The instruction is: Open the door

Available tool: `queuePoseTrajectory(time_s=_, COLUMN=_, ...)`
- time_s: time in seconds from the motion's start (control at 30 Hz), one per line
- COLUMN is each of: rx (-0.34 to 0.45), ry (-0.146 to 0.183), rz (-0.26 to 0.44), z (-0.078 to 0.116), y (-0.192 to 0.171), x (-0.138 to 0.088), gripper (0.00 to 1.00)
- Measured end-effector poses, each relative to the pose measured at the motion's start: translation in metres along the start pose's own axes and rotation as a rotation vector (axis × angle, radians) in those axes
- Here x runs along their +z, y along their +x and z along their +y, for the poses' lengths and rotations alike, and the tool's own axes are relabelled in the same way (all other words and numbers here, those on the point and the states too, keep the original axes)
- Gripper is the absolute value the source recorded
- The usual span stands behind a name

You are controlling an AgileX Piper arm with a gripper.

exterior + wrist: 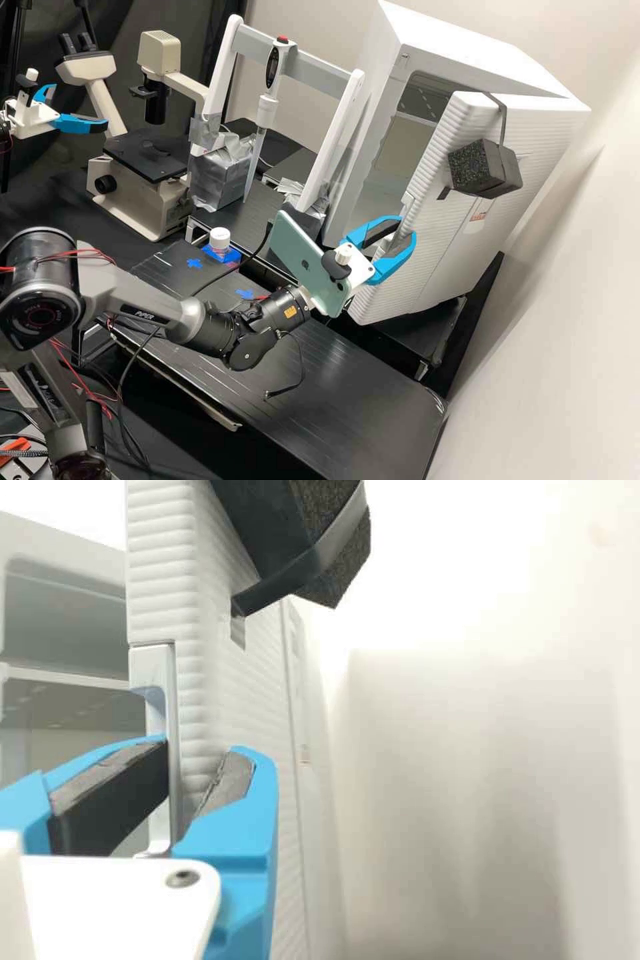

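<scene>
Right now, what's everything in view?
Cabinet: one, white, back right.
Door: one, white, open on the cabinet.
Foam block: one, black, strapped to the door.
Microscope: one, cream, back left.
Stand: one, white, back middle.
Pipette: one, white, on the stand.
Bottle: one, white-capped, on the bench.
Tape crosses: two, blue, on the bench.
Bench: one, black, foreground.
Phone: one, green, on the arm.
Other hand: one, white and blue, far left.
Arm: one, dark grey, lower left.
Hand: one, white and blue, around the door's edge.
</scene>
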Motion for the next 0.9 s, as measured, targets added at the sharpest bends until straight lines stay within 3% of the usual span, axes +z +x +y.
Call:
queuePoseTrajectory(time_s=0.07, rx=0.028, ry=-0.008, rz=-0.012, z=0.007, y=-0.01, x=-0.001, gripper=1.0)
queuePoseTrajectory(time_s=0.17, rx=0.078, ry=0.03, rz=-0.022, z=0.019, y=-0.029, x=-0.003, gripper=1.0)
queuePoseTrajectory(time_s=0.27, rx=0.11, ry=0.052, rz=0.022, z=0.025, y=-0.045, x=-0.013, gripper=1.0)
queuePoseTrajectory(time_s=0.4, rx=0.107, ry=0.043, rz=0.156, z=0.021, y=-0.062, x=-0.042, gripper=1.0)
queuePoseTrajectory(time_s=0.53, rx=0.002, ry=0.057, rz=0.305, z=0.003, y=-0.076, x=-0.074, gripper=1.0)
queuePoseTrajectory(time_s=0.7, rx=-0.114, ry=0.171, rz=0.4, z=-0.023, y=-0.093, x=-0.103, gripper=1.0)
queuePoseTrajectory(time_s=0.9, rx=-0.198, ry=0.238, rz=0.474, z=-0.052, y=-0.105, x=-0.111, gripper=1.0)
